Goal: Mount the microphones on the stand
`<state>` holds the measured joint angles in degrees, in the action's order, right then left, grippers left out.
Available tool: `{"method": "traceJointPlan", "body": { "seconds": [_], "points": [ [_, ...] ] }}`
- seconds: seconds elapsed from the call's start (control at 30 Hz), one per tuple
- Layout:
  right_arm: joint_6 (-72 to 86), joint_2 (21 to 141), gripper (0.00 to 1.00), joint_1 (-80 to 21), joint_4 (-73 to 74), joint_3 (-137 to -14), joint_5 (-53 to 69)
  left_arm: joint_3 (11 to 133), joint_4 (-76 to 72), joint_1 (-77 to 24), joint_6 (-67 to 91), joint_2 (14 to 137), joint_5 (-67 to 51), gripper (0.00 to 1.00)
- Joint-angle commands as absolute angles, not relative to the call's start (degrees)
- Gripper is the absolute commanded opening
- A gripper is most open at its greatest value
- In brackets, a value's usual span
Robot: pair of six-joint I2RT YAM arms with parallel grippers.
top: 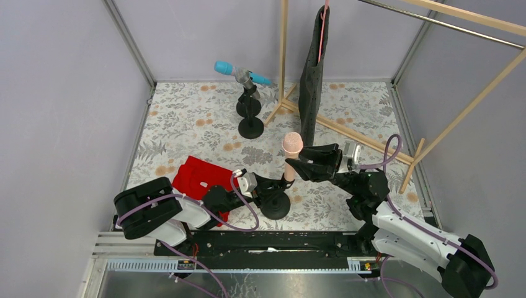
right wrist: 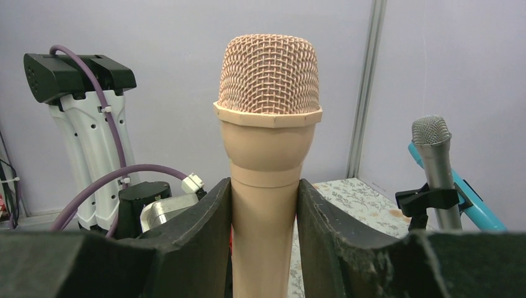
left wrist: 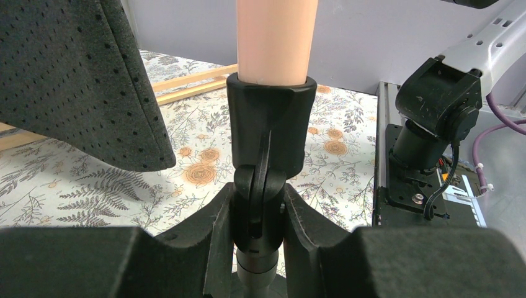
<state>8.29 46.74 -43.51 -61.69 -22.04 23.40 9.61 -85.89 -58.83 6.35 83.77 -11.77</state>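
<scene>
Peach plastic forms the smooth round shaft of the pink microphone (right wrist: 268,124), capped by a domed woven-mesh head above a faceted collar. It stands upright at about 6 o'clock on the floral worktop (top: 186,118). Its lower end sits in the black cup-shaped clip (left wrist: 270,118) of a stand with a round black base (top: 275,205). The right arm's fingers (right wrist: 198,248), padded in dark foam, come in from 3 o'clock and are clenched on the shaft just under the head, one pad on each side. The left arm's fingers (left wrist: 198,248) reach in from 9 o'clock, lower down, and are clamped on the swivel joint (left wrist: 257,198) directly beneath the clip. At 12 o'clock, well apart, the silver-grey microphone (right wrist: 432,155) stands upright in a black clip, and the cyan-blue microphone (top: 224,67) lies tilted across another. Their two stands (top: 251,129) are close together. A flat red object (top: 195,177) lies at 8 o'clock, partly under the left arm. A light wooden rack (top: 284,56) rises from 1 to 3 o'clock, and a dark perforated cloth (top: 313,74) hangs from it just behind the right arm's fingers.
</scene>
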Motion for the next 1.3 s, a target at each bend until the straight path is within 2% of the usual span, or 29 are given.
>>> {"method": "traceJointPlan", "body": {
  "seconds": [0.0,1.27],
  "points": [
    [7.99,47.41,0.0,-43.42,-52.11,-18.2,24.22,8.66,-91.23,-58.67,7.82,84.73,-10.28,0.0],
    [15.02,32.95,0.0,-43.42,-44.93,-4.16,14.41,8.51,-91.58,-58.63,7.89,85.85,-10.19,0.0]
  ]
}}
